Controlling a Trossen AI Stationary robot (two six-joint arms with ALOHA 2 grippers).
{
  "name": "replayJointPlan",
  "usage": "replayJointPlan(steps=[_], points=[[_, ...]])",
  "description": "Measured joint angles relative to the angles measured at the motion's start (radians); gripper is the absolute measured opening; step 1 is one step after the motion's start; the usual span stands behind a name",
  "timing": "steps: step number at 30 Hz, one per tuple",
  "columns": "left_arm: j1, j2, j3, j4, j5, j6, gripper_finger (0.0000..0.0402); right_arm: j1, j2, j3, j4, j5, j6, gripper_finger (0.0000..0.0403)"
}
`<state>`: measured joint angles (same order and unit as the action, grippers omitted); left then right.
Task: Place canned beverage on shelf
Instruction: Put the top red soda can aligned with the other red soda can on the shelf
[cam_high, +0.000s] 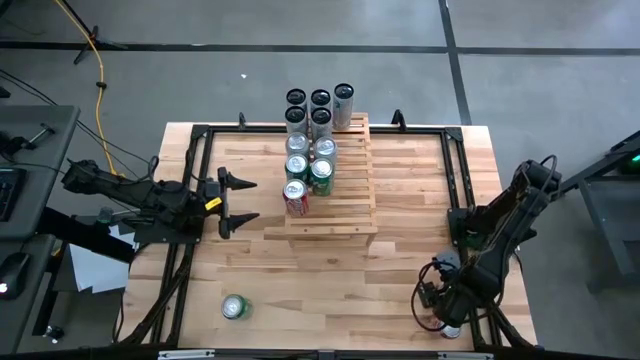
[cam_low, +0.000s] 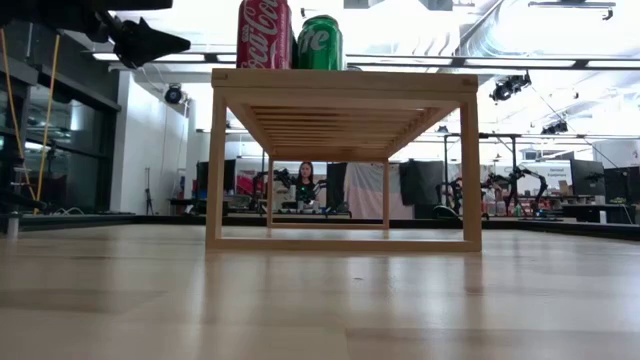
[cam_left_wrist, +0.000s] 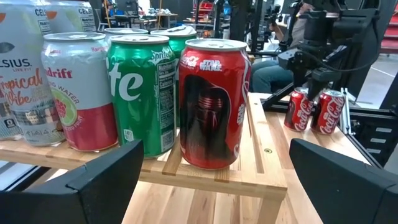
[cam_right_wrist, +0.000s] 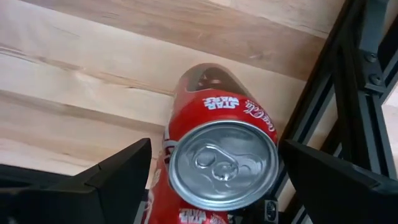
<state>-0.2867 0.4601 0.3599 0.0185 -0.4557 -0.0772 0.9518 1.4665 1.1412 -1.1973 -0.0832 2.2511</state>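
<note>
The pale slatted shelf (cam_high: 335, 195) stands mid-table with several upright cans on its far-left part, the nearest of them a red can (cam_left_wrist: 211, 102) and a green one (cam_left_wrist: 142, 93). Near the table's near right corner two red cola cans (cam_left_wrist: 297, 107) (cam_left_wrist: 328, 110) stand upright on the tabletop. My right gripper (cam_right_wrist: 217, 180) points down over them, open, its fingers on either side of one can's top (cam_right_wrist: 222, 165) with a small gap on each side. My left gripper (cam_high: 240, 200) is open and level, left of the shelf, facing its cans.
A silver-and-green can (cam_high: 234, 307) stands upright on the tabletop near the near left corner. Black frame rails (cam_high: 458, 180) run along the table's edges, one close beside the red cans (cam_right_wrist: 323, 106). The shelf's right half (cam_high: 355, 170) has bare slats. A person (cam_low: 305, 185) sits in the room behind.
</note>
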Motion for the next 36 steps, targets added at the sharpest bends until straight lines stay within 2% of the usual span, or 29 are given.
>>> replayJointPlan(steps=[13,22,25,29,36], points=[[0.000,0.026,0.001,-0.001,0.000,0.000,0.0395,0.000,0.080,0.000,0.011,-0.008,-0.037,0.0346],[0.000,0.026,0.001,0.001,0.000,0.001,0.0395,0.000,0.119,0.000,0.011,-0.086,-0.069,0.0345],[0.000,0.026,0.001,0.001,0.000,0.001,0.0395,0.000,0.118,0.000,0.011,-0.090,-0.060,0.0333],[0.000,0.026,0.001,0.001,0.000,0.002,0.0395,-0.012,0.117,0.007,0.012,-0.091,-0.099,0.0294],[0.000,0.026,0.001,0.030,0.000,0.019,0.0395,-0.054,0.118,0.118,-0.043,-0.022,-0.244,0.0291]])
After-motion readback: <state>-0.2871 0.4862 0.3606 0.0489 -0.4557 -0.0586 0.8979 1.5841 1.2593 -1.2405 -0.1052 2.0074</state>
